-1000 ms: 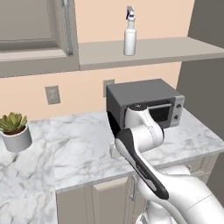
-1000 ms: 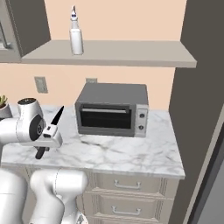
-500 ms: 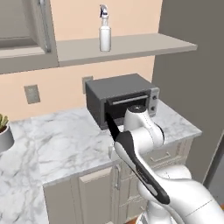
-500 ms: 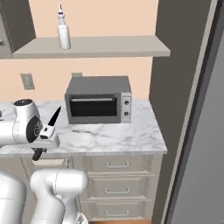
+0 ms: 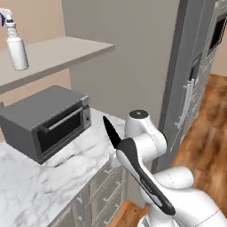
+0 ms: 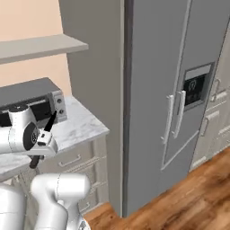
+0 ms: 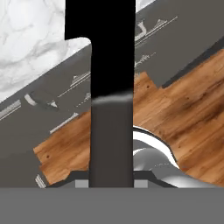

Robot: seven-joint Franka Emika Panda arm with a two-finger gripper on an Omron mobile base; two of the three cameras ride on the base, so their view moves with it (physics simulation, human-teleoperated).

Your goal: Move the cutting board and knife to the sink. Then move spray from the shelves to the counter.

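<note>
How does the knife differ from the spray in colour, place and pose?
The knife is all black; the spray is white and translucent with a blue and white nozzle. The knife is held in the gripper beside the counter; the spray stands free on the shelf. The knife points up at a tilt; the spray stands upright. Both are slim and are off the counter.

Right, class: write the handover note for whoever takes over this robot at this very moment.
Gripper: shut on the knife, black blade pointing up, carried beside the counter.
Spray: upright on the shelves, above the toaster oven; untouched.
Sink and cutting board: out of sight from here, so the board's step can't be confirmed.
Left: get the knife to the sink, check the board, then bring the spray down to the counter.
</note>
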